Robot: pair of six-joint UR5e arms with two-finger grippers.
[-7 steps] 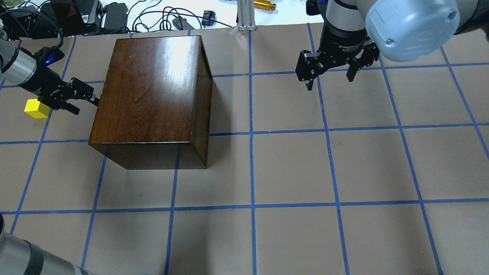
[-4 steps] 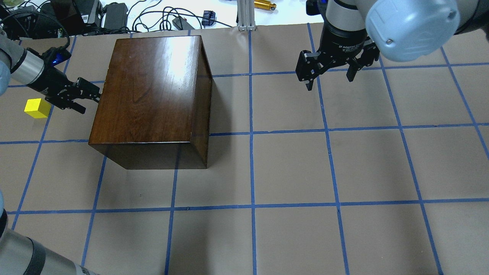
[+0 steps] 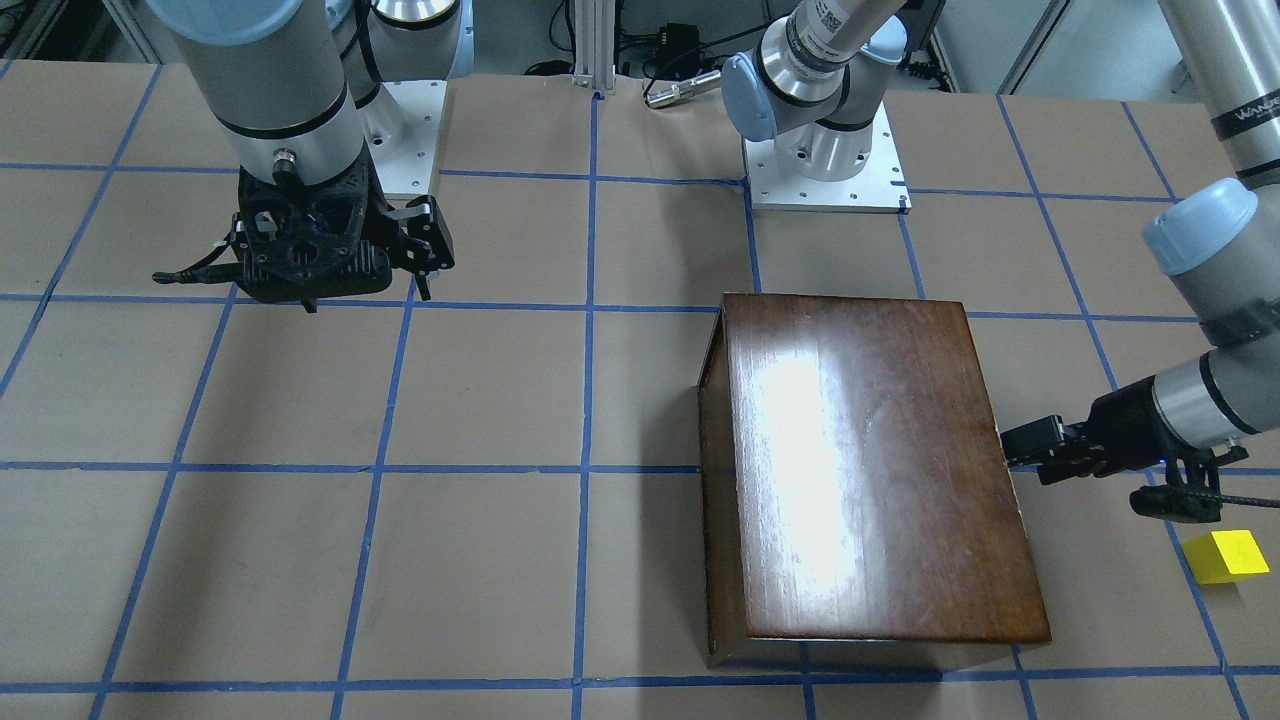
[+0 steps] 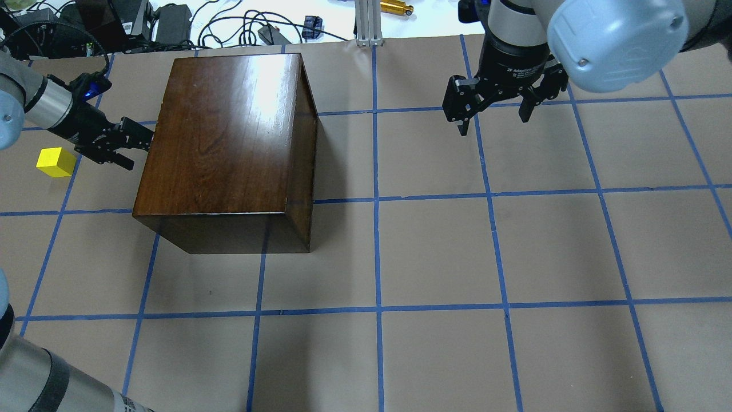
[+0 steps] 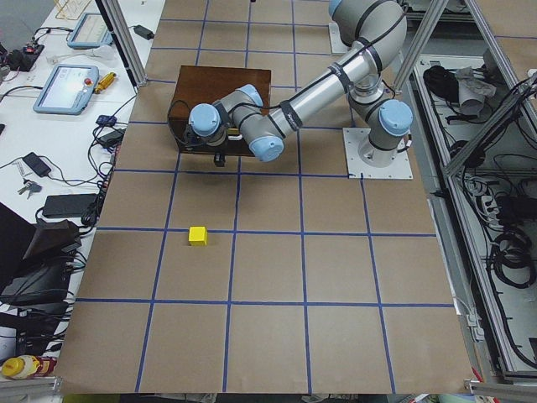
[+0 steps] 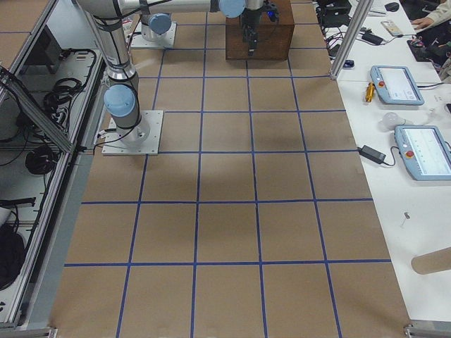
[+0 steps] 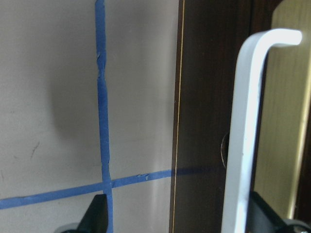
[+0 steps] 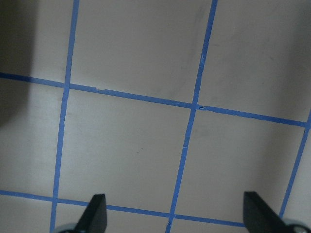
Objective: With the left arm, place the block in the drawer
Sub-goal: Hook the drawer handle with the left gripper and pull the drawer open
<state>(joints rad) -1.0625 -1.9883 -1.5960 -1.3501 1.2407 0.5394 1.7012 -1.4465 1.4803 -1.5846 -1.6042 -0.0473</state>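
The yellow block (image 4: pixel 56 162) lies on the table to the left of the dark-brown wooden box (image 4: pixel 229 131); it also shows in the front view (image 3: pixel 1225 556). The drawer is closed; only its dark front panel (image 7: pixel 209 97) and white handle (image 7: pixel 248 126) show, in the left wrist view. My left gripper (image 4: pixel 128 147) is open and empty, pointing steeply down beside the box's left face, with its fingertips almost at it. In the left wrist view the handle stands between the fingertips (image 7: pixel 97 216), close to the right one. My right gripper (image 4: pixel 494 117) is open and empty over the far right of the table.
Blue tape lines grid the brown table (image 4: pixel 434 252). Cables and power bricks (image 4: pixel 171 23) lie beyond its far edge. The right wrist view shows only bare table under the right gripper (image 8: pixel 177 218).
My left gripper has moved away from the block, right and slightly down, up to the box's left face. The block and the right arm have not moved.
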